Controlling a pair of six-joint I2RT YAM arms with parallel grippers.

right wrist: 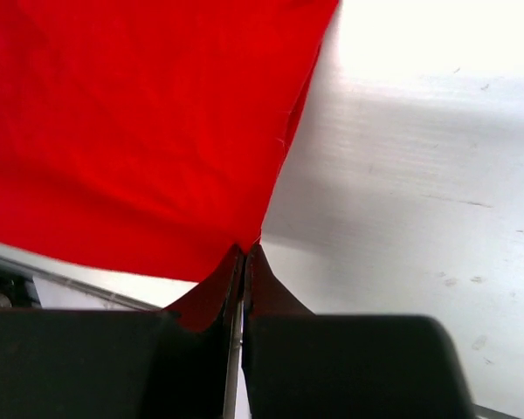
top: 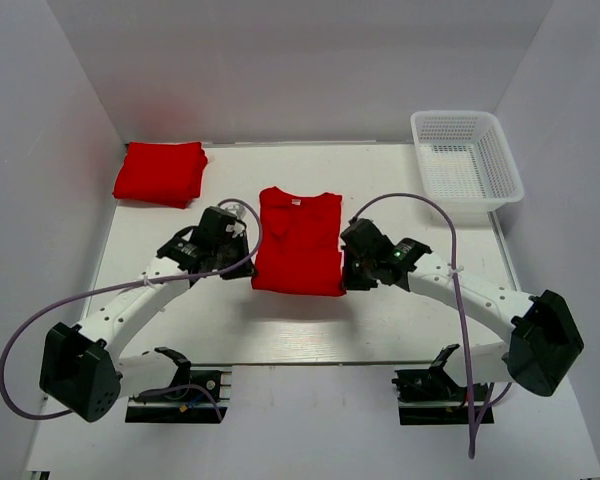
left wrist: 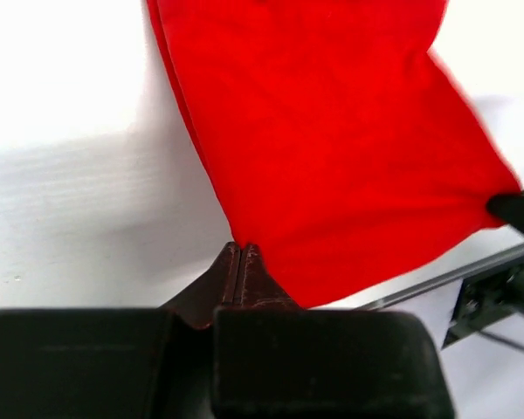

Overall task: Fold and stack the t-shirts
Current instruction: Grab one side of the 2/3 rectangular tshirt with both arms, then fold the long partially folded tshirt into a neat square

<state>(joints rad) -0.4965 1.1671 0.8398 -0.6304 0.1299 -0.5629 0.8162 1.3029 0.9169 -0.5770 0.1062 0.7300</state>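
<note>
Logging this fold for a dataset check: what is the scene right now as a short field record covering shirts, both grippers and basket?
middle t-shirt: table centre, folded narrow, white label at far end
left gripper: shut on middle t-shirt, near left corner
right gripper: shut on middle t-shirt, near right corner
folded t-shirt pile: far left corner, no gripper near it
basket: white mesh, far right corner

No text, brand or number can be read; the white neck label (top: 298,200) on the spread t-shirt (top: 298,245) is too small to make out.
</note>
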